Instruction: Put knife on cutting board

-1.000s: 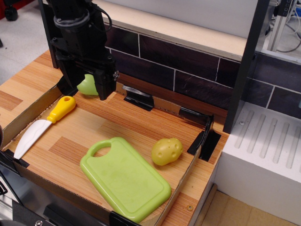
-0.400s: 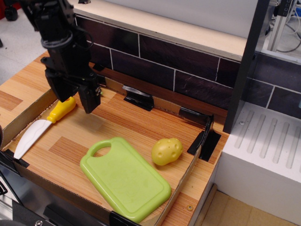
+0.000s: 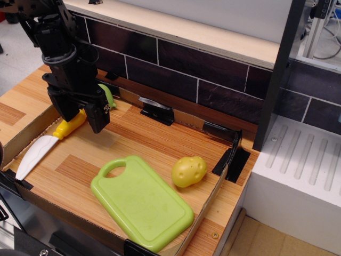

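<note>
1 arm: a black robot gripper (image 3: 83, 118) hangs over the left part of a shallow wooden tray (image 3: 154, 140), fingers pointing down.
Gripper state: 2 black fingers (image 3: 98, 118) stand apart with a clear gap between them and nothing held.
Knife: a toy plastic knife with a rounded yellow handle and a white pointed blade (image 3: 45, 144) lies flat near the tray's left wall, blade toward the near-left corner, handle end partly hidden behind the gripper.
Cutting board: a flat lime-green plastic cutting board with a loop handle cut-out (image 3: 141, 201) lies well apart from the knife, toward the near-right of the tray, its top bare.
Other items: a yellow plastic potato (image 3: 188, 171) sits just beside the board's far edge; a green plastic piece (image 3: 108, 95) shows behind the gripper.
Step in hand: likely lining up over the yellow handle for a grasp.
Risk 1: the rounded handle could roll or squirt sideways if the fingers close off-centre.
Risk 2: the knife lies close to the left wall, so a finger may catch the cardboard edge on descent.
Risk 3: held by the handle only, the long blade could droop or swing and clip the potato during carry.
</note>
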Motion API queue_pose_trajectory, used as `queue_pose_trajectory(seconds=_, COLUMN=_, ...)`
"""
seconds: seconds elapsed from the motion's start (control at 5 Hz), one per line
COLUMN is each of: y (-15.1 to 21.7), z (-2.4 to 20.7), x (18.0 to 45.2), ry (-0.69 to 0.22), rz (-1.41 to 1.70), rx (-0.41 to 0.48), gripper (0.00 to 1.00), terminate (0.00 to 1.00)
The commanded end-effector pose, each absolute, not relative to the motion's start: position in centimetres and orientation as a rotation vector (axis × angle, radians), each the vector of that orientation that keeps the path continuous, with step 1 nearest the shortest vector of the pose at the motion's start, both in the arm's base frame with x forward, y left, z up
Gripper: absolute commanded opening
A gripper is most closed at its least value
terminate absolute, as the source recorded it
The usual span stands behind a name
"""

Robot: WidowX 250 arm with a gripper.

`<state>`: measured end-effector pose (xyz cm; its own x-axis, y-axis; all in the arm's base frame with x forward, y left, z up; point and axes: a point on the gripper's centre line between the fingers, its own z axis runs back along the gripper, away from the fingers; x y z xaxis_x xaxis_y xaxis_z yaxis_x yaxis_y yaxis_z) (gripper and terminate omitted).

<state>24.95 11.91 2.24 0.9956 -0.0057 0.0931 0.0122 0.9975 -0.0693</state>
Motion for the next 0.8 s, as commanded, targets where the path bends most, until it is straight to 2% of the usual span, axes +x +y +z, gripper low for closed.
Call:
queue_pose_trajectory(seconds=0.0, y=13.0, z=1.7, x=26.1, ry=-0.108, rz=-0.015, rx=-0.037, gripper=1.00, terminate=0.00)
queue_pose_trajectory(seconds=0.6, y=14.0, z=-0.4, x=26.1, ry=-0.130, rz=-0.017, rx=0.010, gripper=1.00, terminate=0.00)
